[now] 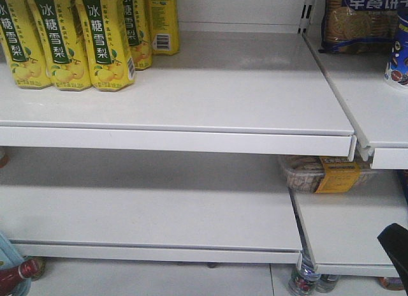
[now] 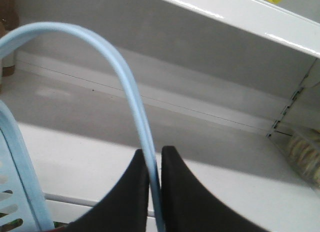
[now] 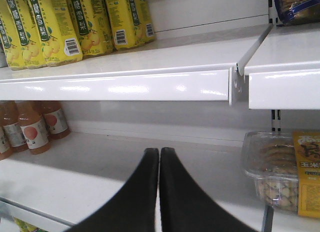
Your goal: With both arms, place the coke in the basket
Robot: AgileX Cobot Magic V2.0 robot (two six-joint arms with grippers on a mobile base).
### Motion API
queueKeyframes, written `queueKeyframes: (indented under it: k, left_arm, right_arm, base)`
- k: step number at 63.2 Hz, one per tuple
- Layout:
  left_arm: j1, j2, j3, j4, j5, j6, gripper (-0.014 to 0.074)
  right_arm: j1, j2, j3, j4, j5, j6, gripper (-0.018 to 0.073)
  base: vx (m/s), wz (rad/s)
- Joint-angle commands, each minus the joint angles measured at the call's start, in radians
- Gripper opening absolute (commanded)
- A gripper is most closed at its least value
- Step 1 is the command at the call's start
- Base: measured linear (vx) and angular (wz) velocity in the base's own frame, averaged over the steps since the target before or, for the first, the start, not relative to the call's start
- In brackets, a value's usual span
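In the left wrist view my left gripper [image 2: 155, 151] is shut on the thin light-blue hoop handle [image 2: 122, 67] of the basket, which runs up between the two black fingers. The basket's slotted wall [image 2: 17, 177] shows at the lower left. In the front view a sliver of the basket [image 1: 5, 245] sits in the bottom left corner, and beside it a tilted bottle with a red cap and red label, the coke [image 1: 18, 275]. I cannot tell whether it lies inside the basket. My right gripper [image 3: 160, 151] is shut with nothing between its fingers, in front of the lower shelf.
Yellow pear-drink bottles [image 1: 95, 34] stand on the upper shelf [image 1: 255, 85]. Orange tea bottles [image 3: 32, 132] stand at the back left of the lower shelf [image 3: 100, 167]. A clear tub of biscuits [image 3: 280, 172] sits at the right. A black arm part [image 1: 395, 248] shows at the lower right.
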Motion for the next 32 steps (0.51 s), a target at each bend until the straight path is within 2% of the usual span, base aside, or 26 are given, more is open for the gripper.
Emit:
queueKeyframes:
  k: [1,32]
  left_arm:
    - [0.004,-0.025,0.004,0.029,-0.153,0.036,-0.0005]
    - [0.005,-0.025,0.004,0.034,-0.154,0.037,-0.0005]
  right_arm:
    - [0.0,0.009,-0.027,-0.021,0.023,-0.001,-0.0005]
    - [0.0,0.009,-0.027,-0.021,0.023,0.0,-0.0005]
  base:
    - [0.0,0.0]
    - [0.0,0.0]
